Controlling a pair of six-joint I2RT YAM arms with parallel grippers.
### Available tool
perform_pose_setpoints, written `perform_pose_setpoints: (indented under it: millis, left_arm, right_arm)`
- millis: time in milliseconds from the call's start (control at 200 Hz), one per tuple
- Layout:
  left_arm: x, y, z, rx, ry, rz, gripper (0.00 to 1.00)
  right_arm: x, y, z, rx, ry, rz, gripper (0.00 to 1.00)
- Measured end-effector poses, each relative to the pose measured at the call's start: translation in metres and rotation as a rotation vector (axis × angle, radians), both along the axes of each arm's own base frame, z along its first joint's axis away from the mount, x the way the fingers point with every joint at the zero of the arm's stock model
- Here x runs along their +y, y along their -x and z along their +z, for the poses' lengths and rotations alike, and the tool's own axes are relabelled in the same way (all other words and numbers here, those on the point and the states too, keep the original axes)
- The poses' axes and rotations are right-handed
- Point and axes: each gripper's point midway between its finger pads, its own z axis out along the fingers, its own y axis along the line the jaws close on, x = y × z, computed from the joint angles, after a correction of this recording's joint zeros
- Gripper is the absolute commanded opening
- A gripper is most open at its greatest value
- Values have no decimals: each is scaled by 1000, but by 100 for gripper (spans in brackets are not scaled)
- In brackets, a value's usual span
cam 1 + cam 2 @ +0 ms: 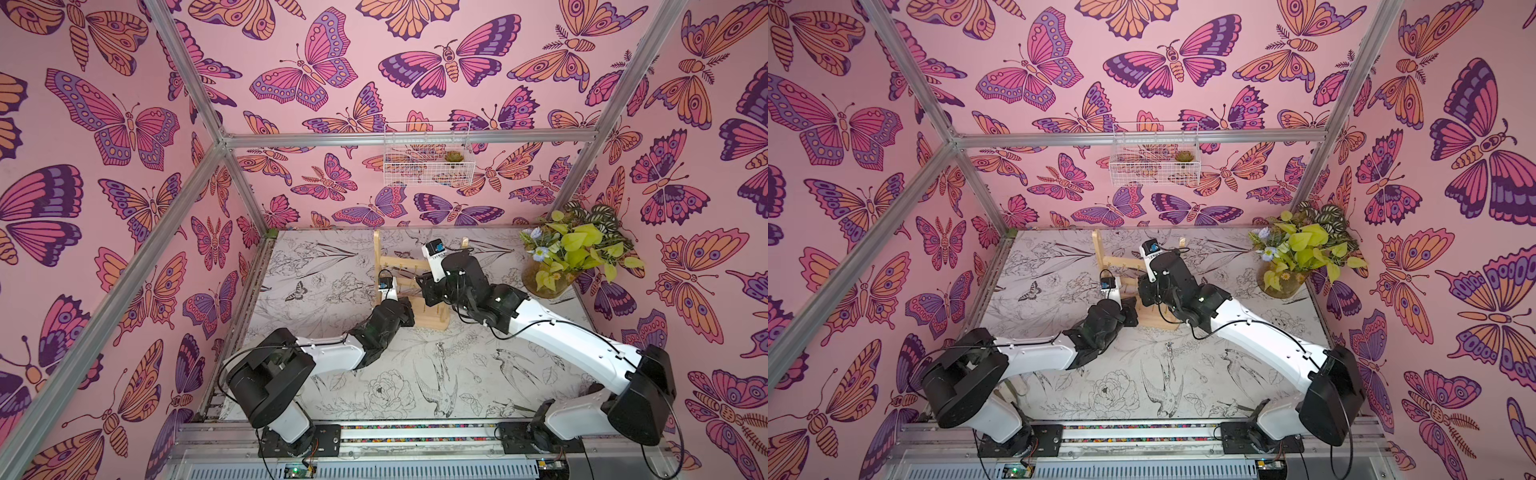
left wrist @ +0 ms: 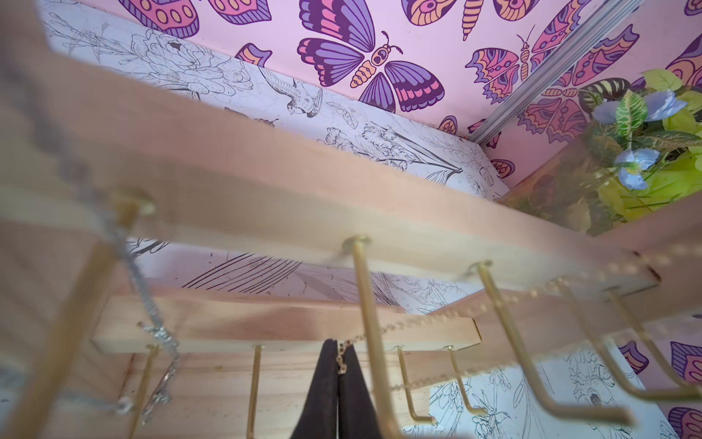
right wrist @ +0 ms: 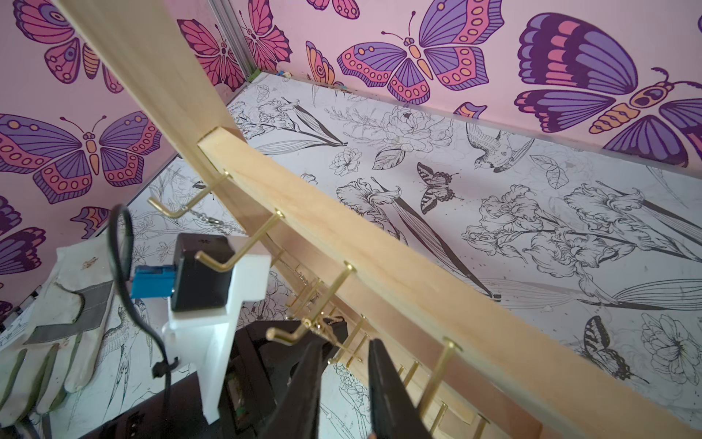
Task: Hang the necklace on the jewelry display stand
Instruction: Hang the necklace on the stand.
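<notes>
The pale wooden jewelry display stand (image 1: 434, 320) (image 1: 1160, 322) stands at mid-table, and both arms reach in at it. In the left wrist view my left gripper (image 2: 339, 346) is shut on the end of the fine gold necklace (image 2: 437, 321). The chain runs from the fingertips across the hooks (image 2: 366, 304) below a crossbar (image 2: 304, 213). In the right wrist view my right gripper (image 3: 345, 344) stands open under the top crossbar (image 3: 380, 243). The necklace (image 3: 321, 327) lies bunched over a hook just off one fingertip. Nothing is between those fingers. The top views hide both grippers' fingertips.
A silver chain (image 2: 152, 327) hangs from a hook at one end of the stand. A vase of flowers (image 1: 577, 249) stands at the table's back right corner. A white wire basket (image 1: 428, 162) hangs on the back wall. A work glove (image 3: 57, 323) lies beside the left arm.
</notes>
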Motion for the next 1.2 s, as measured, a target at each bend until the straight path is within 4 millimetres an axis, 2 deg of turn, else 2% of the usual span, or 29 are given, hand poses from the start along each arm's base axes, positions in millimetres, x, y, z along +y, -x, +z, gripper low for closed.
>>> perform_pose_setpoints:
  millis: [235, 441, 646, 776, 1197]
  left_arm:
    - [0, 0, -2, 1, -8, -3, 0]
    - [-3, 0, -4, 4, -13, -14, 0]
    - [-7, 0, -4, 6, -12, -23, 0]
    - [-8, -1, -6, 9, -13, -27, 0]
    - [-12, -2, -3, 8, -7, -34, 0]
  right_arm:
    - [-12, 11, 14, -16, -14, -4, 34]
    - [-19, 15, 13, -11, 3, -14, 36]
    - [-18, 16, 14, -11, 0, -10, 49]
    - [-18, 16, 14, -5, -5, 1, 55]
    - [-14, 17, 21, 76, -115, 75, 56]
